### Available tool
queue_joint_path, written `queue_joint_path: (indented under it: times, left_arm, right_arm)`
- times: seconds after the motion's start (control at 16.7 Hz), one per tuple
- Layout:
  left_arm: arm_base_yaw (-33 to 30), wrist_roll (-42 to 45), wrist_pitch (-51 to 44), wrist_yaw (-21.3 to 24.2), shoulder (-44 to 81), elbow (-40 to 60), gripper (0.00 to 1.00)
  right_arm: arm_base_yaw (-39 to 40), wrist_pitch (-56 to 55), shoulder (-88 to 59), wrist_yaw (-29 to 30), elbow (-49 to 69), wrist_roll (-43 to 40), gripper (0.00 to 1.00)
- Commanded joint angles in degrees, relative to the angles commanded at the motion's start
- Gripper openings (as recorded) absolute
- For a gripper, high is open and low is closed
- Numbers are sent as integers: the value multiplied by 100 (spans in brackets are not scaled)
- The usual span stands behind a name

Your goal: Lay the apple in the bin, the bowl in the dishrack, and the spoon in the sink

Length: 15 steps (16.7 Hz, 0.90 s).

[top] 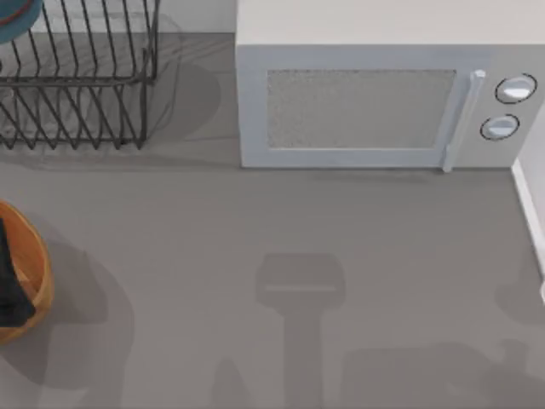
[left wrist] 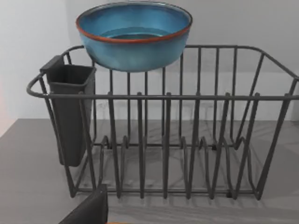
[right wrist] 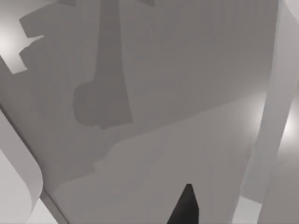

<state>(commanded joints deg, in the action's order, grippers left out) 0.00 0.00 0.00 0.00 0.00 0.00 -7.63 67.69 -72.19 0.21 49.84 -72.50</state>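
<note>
The teal bowl (left wrist: pixel 134 39) with its reddish edge line stands upright at the far side of the black wire dishrack (left wrist: pixel 187 140), its base level with the top rail and nothing holding it. From above, the bowl (top: pixel 15 21) is at the rack's (top: pixel 81 81) back left corner. The orange-brown bin (top: pixel 38 281) sits at the table's left edge with a dark shape over its inside. One dark fingertip (left wrist: pixel 88 210) of my left gripper faces the rack. A dark fingertip (right wrist: pixel 184 207) of my right gripper hangs over bare table. The apple and the spoon are out of view.
A white microwave (top: pixel 366 111) fills the back right. A dark cutlery holder (left wrist: pixel 70 112) hangs on the rack's end. A white raised edge (top: pixel 528 213) at the table's right border may be the sink's rim. Arm shadows fall on the grey middle of the table.
</note>
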Motion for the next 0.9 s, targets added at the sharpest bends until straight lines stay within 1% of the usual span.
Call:
queue_joint_path:
  times: [0.24,0.36,0.48,0.66,0.9]
  left_arm:
    - [0,0,0,0,0,0,100]
    - [0,0,0,0,0,0,100]
    - [0,0,0,0,0,0,100]
    - [0,0,0,0,0,0,100]
    - [0,0,0,0,0,0,100]
  right_arm:
    - [2,7,-72,0,42,5,0]
    - [-17,113,-332,2,343,-16,0]
    - [-41,301,-816,3,889,-52,0]
    - [-72,711,-1865,5,2158,-118,0]
    - [-101,1422,-3646,9,4625,-185,0]
